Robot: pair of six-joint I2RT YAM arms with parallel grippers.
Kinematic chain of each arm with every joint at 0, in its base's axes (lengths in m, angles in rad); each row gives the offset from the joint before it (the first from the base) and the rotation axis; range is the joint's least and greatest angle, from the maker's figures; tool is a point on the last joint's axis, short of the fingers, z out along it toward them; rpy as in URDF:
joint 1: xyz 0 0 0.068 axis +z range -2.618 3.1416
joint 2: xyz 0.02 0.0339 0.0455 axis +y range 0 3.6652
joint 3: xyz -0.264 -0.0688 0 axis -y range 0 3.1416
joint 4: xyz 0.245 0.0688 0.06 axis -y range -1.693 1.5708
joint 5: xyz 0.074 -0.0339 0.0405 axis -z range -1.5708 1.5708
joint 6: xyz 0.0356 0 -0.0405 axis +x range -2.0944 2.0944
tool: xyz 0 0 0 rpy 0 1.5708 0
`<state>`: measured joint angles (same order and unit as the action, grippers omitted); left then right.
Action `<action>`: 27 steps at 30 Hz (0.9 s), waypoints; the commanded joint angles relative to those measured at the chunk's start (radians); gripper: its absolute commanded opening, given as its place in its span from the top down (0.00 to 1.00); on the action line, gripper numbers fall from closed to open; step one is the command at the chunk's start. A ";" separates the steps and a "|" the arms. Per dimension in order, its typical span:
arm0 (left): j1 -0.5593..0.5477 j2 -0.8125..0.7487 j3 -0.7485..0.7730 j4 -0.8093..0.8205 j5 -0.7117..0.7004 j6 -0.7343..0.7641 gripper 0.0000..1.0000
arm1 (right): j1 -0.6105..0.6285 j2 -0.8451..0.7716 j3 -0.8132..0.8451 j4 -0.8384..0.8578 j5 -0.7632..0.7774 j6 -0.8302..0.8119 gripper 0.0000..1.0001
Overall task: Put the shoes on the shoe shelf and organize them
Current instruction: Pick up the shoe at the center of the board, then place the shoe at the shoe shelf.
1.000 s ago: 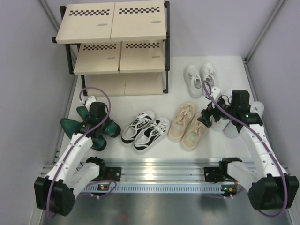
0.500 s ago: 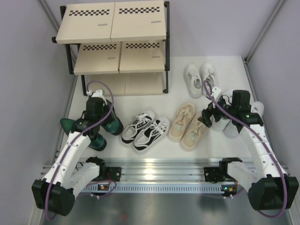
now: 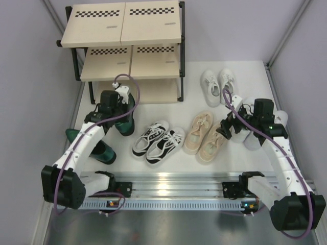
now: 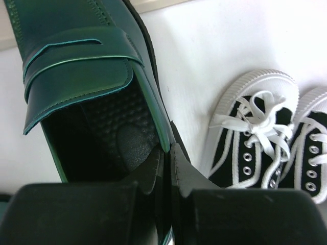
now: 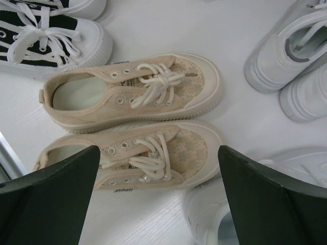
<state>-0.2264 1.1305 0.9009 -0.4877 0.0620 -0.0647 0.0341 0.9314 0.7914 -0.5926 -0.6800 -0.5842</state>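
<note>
Left gripper point(image 4: 164, 153) is clamped tight on the side wall of one dark green shoe point(image 4: 76, 66), one finger inside the opening and one outside. From overhead, that gripper point(image 3: 116, 102) and its shoe point(image 3: 125, 118) sit just in front of the left half of the lowest board of the shoe shelf point(image 3: 97, 30), toe toward the shelf. Can't tell whether the sole touches the table point(image 3: 168, 107). The second green shoe point(image 3: 98, 149) lies alone near the left arm, well apart from its mate.

The black-and-white sneakers point(image 3: 157, 140) are just to the right of the held shoe, side by side on the table, and also show in the left wrist view point(image 4: 255, 138).

Right gripper point(image 5: 158, 150) is spread wide and holds nothing. It hangs over the beige sneakers point(image 5: 133, 92), which lie as a pair with toes away from the arms. Overhead, that gripper point(image 3: 230, 127) is at the right edge of the beige pair point(image 3: 204, 135).

The larger white sneakers point(image 3: 253, 137) are partly hidden under the right arm. The small white sneakers point(image 3: 218, 84) are farther back, right of the shelf. All three shelf boards are bare.
</note>
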 commanded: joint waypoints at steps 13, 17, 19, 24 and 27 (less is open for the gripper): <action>0.042 0.199 0.145 0.449 -0.002 0.353 1.00 | -0.016 -0.013 0.011 -0.001 -0.041 -0.031 0.01; 0.045 0.276 0.167 0.524 -0.048 0.356 1.00 | -0.016 -0.006 0.011 -0.003 -0.043 -0.032 0.01; 0.048 0.313 0.171 0.564 -0.085 0.356 1.00 | -0.017 -0.006 0.009 -0.006 -0.043 -0.034 0.01; 0.056 0.365 0.173 0.639 -0.133 0.359 1.00 | -0.020 -0.003 0.009 -0.007 -0.052 -0.035 0.01; 0.058 0.391 0.182 0.670 -0.131 0.378 1.00 | -0.022 -0.002 0.009 -0.007 -0.056 -0.037 0.01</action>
<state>-0.1753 1.5322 1.0008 -0.0547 -0.0307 0.2604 0.0292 0.9306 0.7914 -0.5999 -0.6933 -0.6010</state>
